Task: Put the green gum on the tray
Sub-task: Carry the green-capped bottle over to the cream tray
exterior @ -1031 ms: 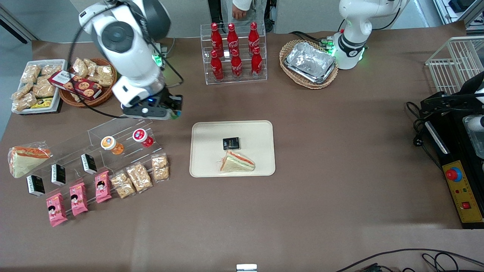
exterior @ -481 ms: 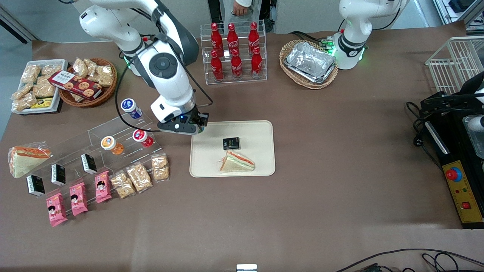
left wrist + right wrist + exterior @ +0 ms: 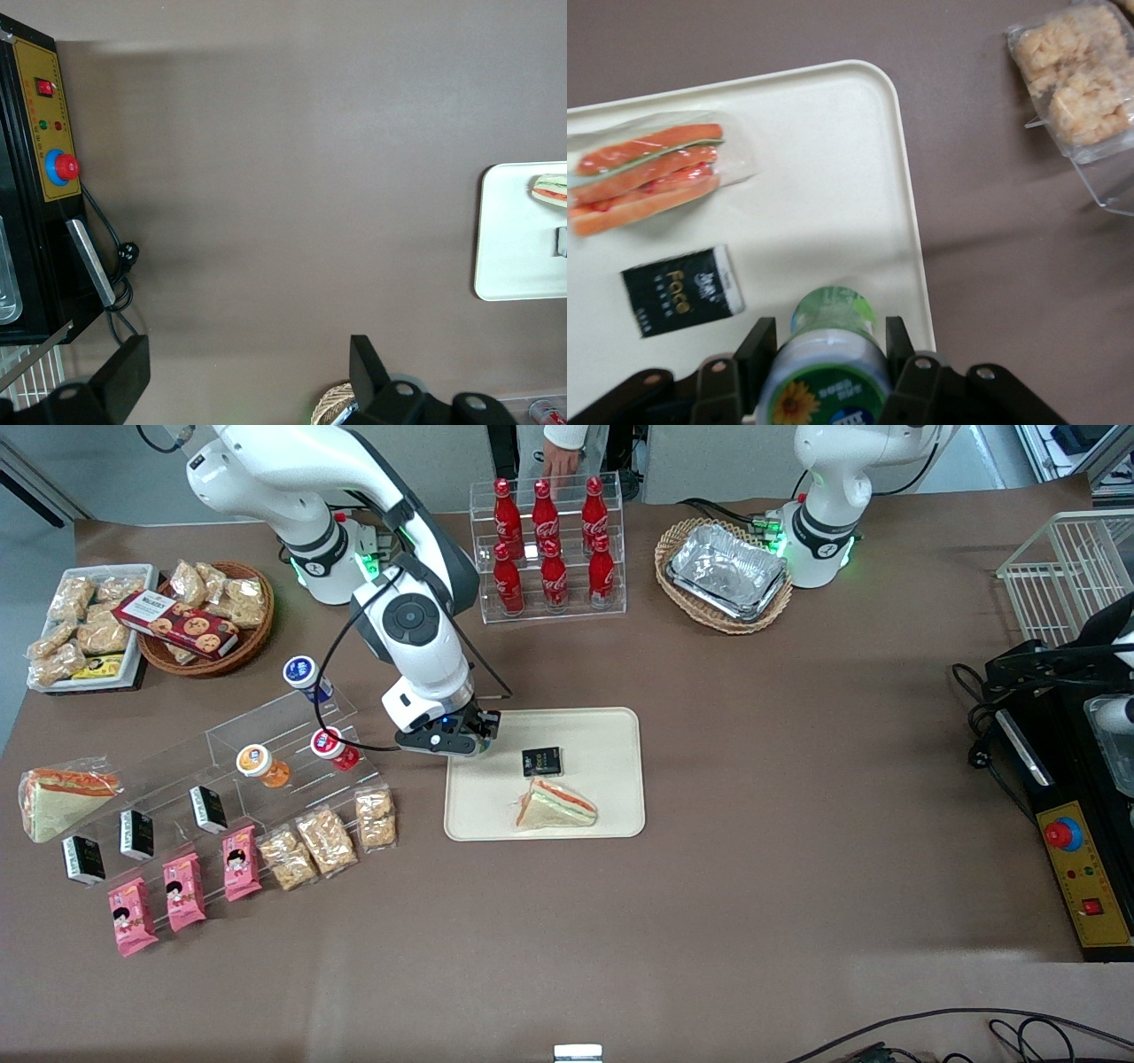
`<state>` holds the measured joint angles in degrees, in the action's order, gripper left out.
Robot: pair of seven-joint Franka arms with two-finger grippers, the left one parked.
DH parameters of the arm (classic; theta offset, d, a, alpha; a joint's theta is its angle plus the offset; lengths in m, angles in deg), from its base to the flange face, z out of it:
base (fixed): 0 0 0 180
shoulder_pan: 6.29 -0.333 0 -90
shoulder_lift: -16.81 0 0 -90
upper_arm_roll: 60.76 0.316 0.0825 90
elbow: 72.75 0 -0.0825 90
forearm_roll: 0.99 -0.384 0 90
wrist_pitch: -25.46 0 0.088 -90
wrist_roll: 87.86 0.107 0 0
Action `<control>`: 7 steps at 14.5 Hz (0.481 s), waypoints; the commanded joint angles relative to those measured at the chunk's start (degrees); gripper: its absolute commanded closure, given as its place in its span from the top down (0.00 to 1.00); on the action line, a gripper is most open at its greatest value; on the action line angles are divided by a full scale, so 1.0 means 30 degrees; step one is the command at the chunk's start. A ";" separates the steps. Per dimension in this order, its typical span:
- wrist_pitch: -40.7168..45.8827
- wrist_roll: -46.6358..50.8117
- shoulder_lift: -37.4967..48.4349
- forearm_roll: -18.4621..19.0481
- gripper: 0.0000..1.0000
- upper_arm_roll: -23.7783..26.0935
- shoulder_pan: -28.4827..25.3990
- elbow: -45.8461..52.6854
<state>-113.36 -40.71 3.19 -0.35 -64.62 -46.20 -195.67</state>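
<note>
Hovering lower now: pincer [image 3: 824,354] w/ green gum [image 3: 830,348] over tray [image 3: 833,159]

Right arm swung from over acrylic rack to tray [image 3: 611,731] within last second. Gripper [image 3: 461,746] now above tray corner nearest rack, lower and farther onto tray than half a second ago. Green gum [image 3: 830,354] clamped between fingers [image 3: 899,341], hanging over tray. Blue-lidded bottle [image 3: 303,675], hidden earlier by arm, now uncovered.
</note>
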 commanded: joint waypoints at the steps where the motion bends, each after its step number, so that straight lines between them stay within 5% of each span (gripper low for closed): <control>1: -0.2530 0.0193 -0.0466 0.0052 0.18 -0.0205 -0.0059 -0.1386; 7: -0.3852 0.0193 -0.1580 0.0082 0.19 -0.0264 -0.0059 -0.1565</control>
<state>-122.62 -40.71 -0.52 -0.34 -65.06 -46.18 -200.16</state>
